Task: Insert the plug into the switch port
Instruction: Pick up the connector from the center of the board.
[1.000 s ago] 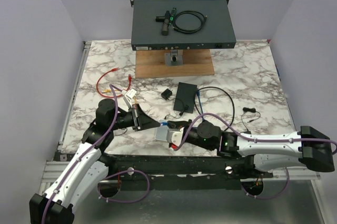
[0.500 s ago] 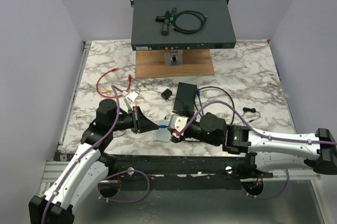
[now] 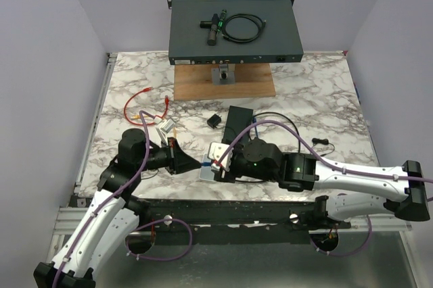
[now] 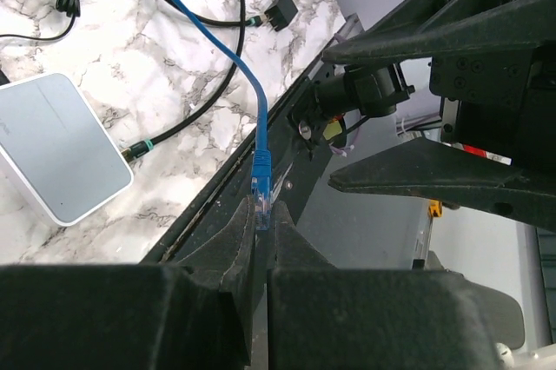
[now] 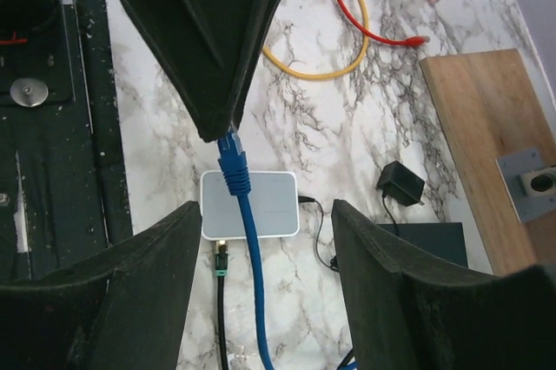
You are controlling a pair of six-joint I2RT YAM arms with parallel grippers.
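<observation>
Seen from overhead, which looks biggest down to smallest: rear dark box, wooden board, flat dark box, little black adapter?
1. rear dark box
2. wooden board, partly hidden beneath it
3. flat dark box
4. little black adapter

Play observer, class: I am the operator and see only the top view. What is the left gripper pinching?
Observer: The left wrist view shows the left gripper shut on the plug of the blue cable.
Operator: Is the right gripper on it too?
Observer: No. Its wrist view shows the right gripper open, the cable passing between its fingers, touching neither.
Operator: What lies behind the plug there?
Observer: A white box on the table.
</observation>
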